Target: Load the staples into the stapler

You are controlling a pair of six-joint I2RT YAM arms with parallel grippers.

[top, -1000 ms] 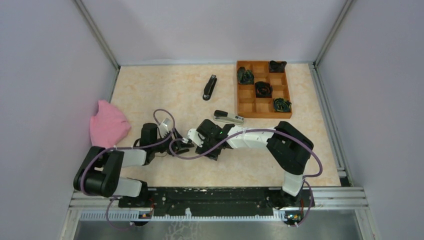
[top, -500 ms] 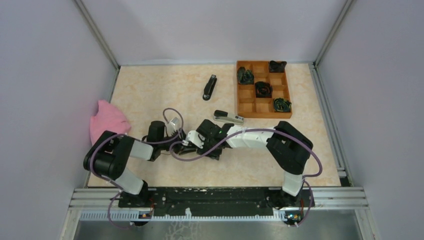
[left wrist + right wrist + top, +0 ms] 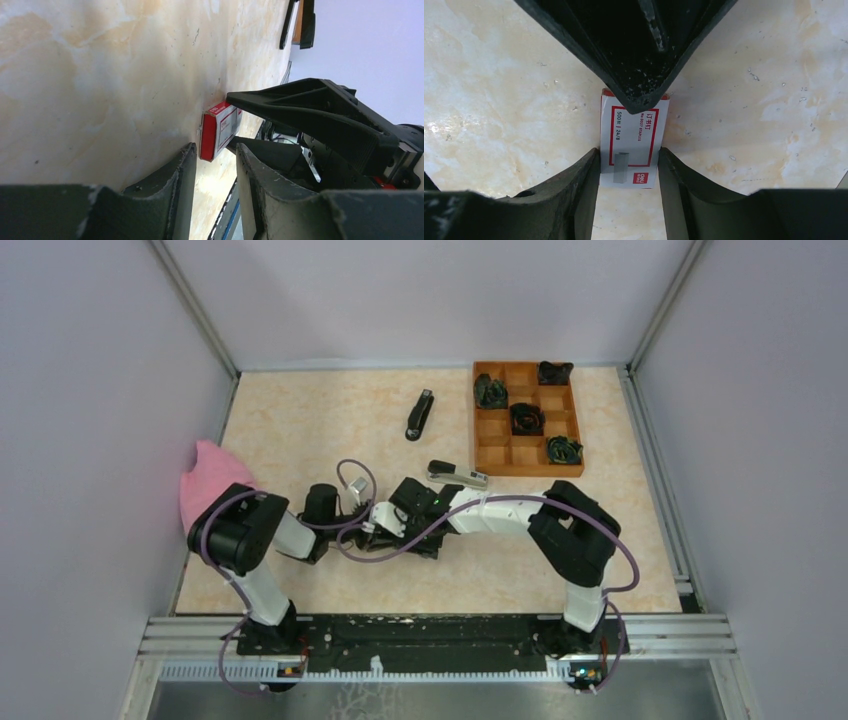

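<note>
The small white-and-red staples box [image 3: 634,137] lies flat on the marbled table. My right gripper [image 3: 629,162] has a finger against each long side of the box's near end. My left gripper [image 3: 215,150] comes from the opposite side, turned on edge, jaws apart. The box's red end [image 3: 208,137] sits just at its fingertips, and its upper finger [image 3: 634,65] covers the box's far end. In the top view both grippers [image 3: 368,525] meet at mid-table and hide the box. A black stapler [image 3: 420,415] and a grey stapler [image 3: 457,476] lie further back.
A wooden compartment tray [image 3: 495,430] with several black coiled cables stands at the back right. A pink cloth [image 3: 215,490] lies at the left wall. Both arms and their purple cables crowd the near middle of the table.
The left arm has swung its elbow up and rightward, bringing the left gripper closer to the right gripper and the box. The right arm has hardly moved.
</note>
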